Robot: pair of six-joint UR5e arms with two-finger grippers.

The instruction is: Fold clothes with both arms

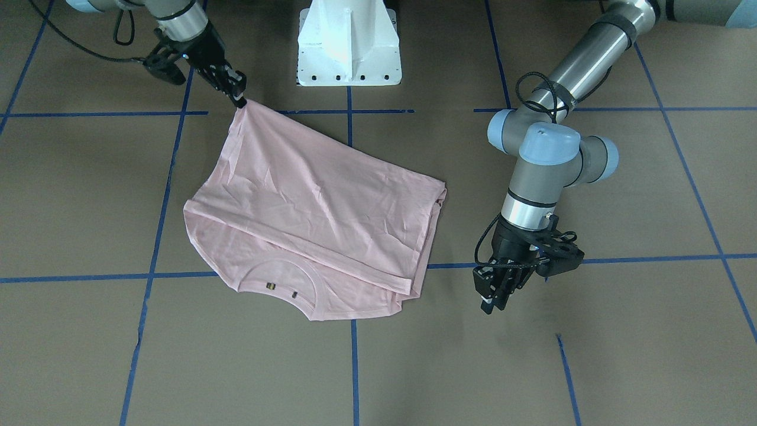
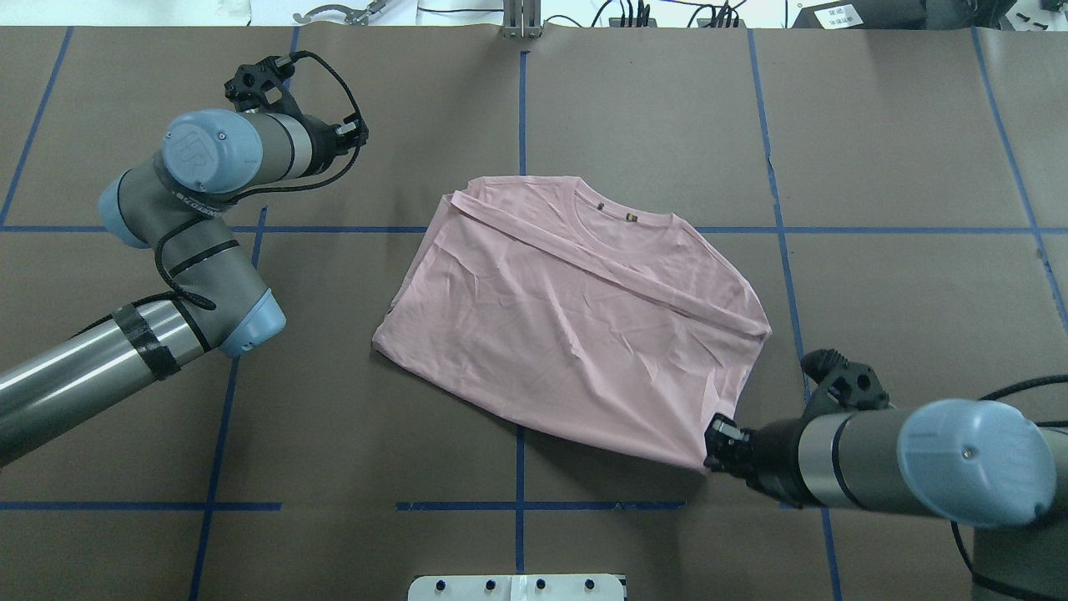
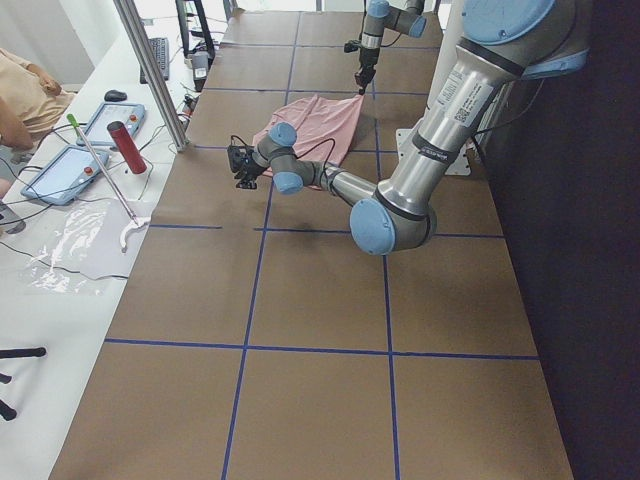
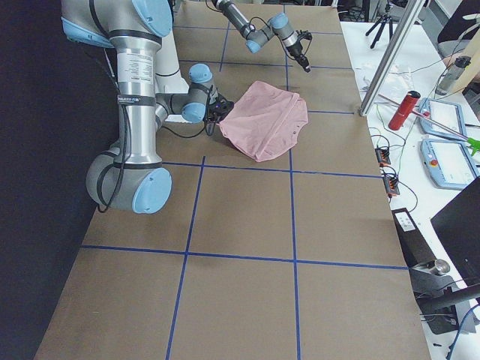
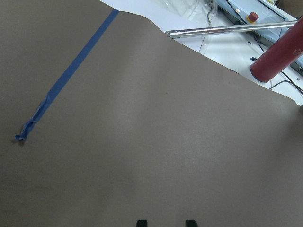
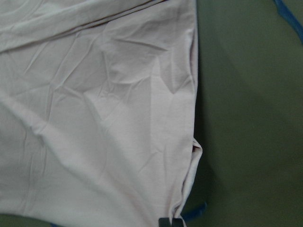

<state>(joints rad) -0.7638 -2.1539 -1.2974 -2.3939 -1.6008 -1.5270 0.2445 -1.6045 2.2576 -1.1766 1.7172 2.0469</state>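
The pale pink T-shirt (image 1: pixel 313 207) lies folded on the brown table, plain side up, with its neckline (image 2: pixel 622 225) on the far side from the robot. No cartoon shows. My right gripper (image 1: pixel 240 102) is shut on the shirt's near corner (image 2: pixel 705 446) and holds it slightly off the table. In the right wrist view the cloth (image 6: pixel 94 118) fills the left two-thirds of the frame. My left gripper (image 1: pixel 489 302) is open and empty over bare table, well to the side of the shirt. Its two fingertips (image 5: pixel 142 222) stand apart.
The white pedestal base (image 1: pixel 349 47) stands at the robot's side of the table. Blue tape lines (image 2: pixel 521 117) cross the brown surface. Beyond the far edge are a red cylinder (image 5: pixel 279 56), a metal post (image 3: pixel 150 70) and tablets (image 3: pixel 110 122).
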